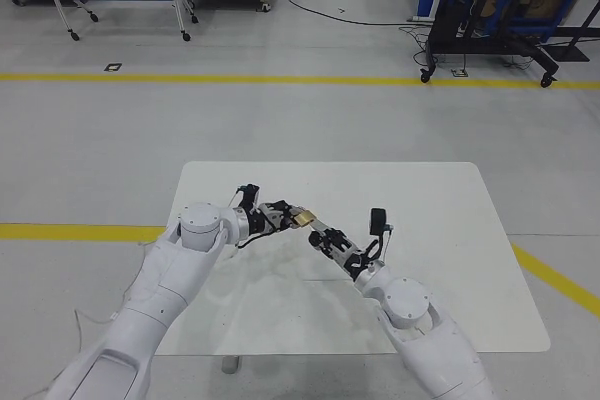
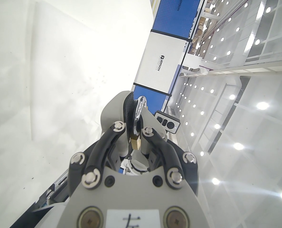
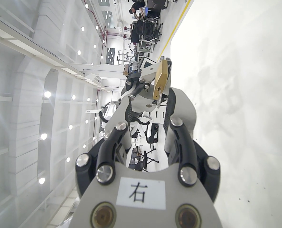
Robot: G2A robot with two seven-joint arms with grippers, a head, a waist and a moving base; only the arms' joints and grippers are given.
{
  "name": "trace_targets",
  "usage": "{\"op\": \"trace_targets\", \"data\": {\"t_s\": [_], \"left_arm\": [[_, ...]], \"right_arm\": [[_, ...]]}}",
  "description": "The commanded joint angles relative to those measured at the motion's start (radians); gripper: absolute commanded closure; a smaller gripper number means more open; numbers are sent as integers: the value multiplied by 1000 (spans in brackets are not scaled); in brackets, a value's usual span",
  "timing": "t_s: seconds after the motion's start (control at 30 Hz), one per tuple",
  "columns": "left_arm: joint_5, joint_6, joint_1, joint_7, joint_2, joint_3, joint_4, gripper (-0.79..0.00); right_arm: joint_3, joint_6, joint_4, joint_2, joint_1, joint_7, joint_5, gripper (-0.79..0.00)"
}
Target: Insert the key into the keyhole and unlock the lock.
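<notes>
A small brass padlock (image 1: 302, 216) is held in the air above the middle of the white table (image 1: 440, 210). My left gripper (image 1: 283, 214) is shut on the padlock's body (image 2: 136, 144), coming at it from the left. My right gripper (image 1: 317, 232) comes from the right and is partly open by the silver key (image 3: 158, 97). The key's blade sits in the keyhole at the end of the padlock (image 3: 162, 75). In the left wrist view the padlock's shackle lies against the left gripper's black pad.
The tabletop under both arms is bare white, with its far edge and right edge well away from the grippers. A black wheeled stand (image 1: 490, 45) sits on the floor at the back right, beyond a yellow floor line (image 1: 280, 78).
</notes>
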Motion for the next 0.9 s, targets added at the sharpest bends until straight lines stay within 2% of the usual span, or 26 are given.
{"op": "trace_targets", "data": {"t_s": [0.0,0.17,0.2,0.23,0.5,0.53,0.6,0.63,0.67,0.87], "left_arm": [[-23,1,-6,-18,-3,-2,17,0],[-29,-8,-23,-30,-8,2,51,0],[-25,-9,-26,-31,-9,5,55,0],[-20,-11,-29,-31,-10,7,58,0],[5,-29,-40,-25,-16,23,56,0],[7,-29,-40,-25,-17,24,54,0],[9,-27,-41,-25,-17,25,53,0],[7,-24,-41,-27,-18,24,54,0],[2,-18,-43,-30,-18,23,59,0],[-37,66,-70,-56,-25,22,119,0]], "right_arm": [[2,10,5,0,5,6,6,-222],[1,26,14,-1,17,16,17,-151],[1,29,17,-1,21,17,18,-43],[1,32,19,-1,24,17,19,0],[-9,62,42,-6,56,16,28,0],[-10,66,45,-6,60,14,30,-191],[-12,67,47,-7,66,11,34,-428],[-11,65,46,-8,67,11,37,-643],[-7,60,42,-8,66,10,41,-785],[11,43,23,-5,52,1,37,-785]]}}
